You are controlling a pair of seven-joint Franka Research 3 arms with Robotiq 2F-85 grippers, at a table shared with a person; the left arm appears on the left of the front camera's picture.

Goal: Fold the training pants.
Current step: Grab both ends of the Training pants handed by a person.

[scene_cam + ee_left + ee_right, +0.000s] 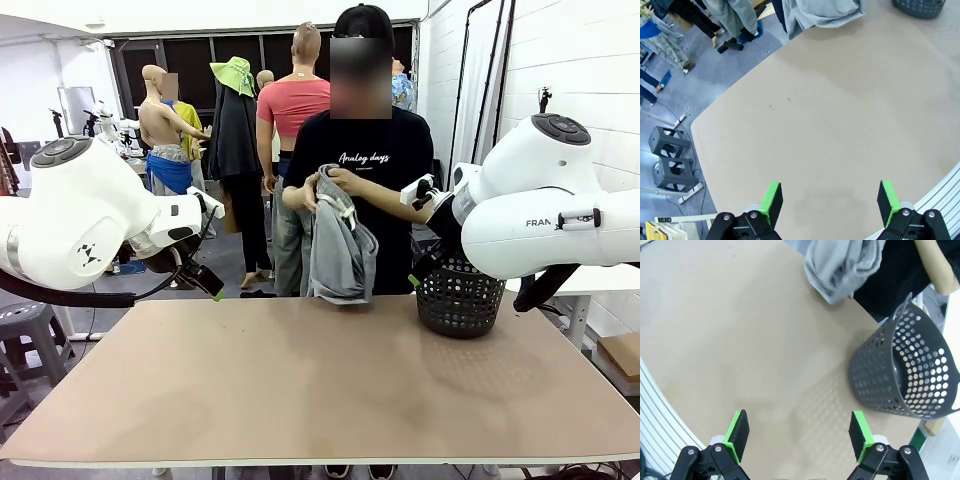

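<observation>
**Risks, as judged**
- Training pants [340, 245] hang bunched from the person's hands [338, 185] at upper centre of the front view, over the far edge of the table [300, 400] and not yet spread on it. If they land in a heap, a pinch could take several layers at once and the fold would come out crooked.
- Waistband and legs cannot be told apart in the bundle, so a wrong first grasp is likely.
- Basket [458, 300] stands right of centre on the table, close beside the pants. Cloth draped over it, or a right-arm reach, could knock it over.
- The person's hands are in the cloth, so an early reach risks contact.

**Tools**
- Left gripper [830, 197]: bottom of the left wrist view, jaws spread wide, empty, over bare tabletop.
- Right gripper [799, 432]: bottom of the right wrist view, jaws spread wide, empty, basket at its right.

**Count**
- Training pants: one pair
- Basket: one, black mesh
- Table: one
- Grippers: two
- Person at the table: one
</observation>
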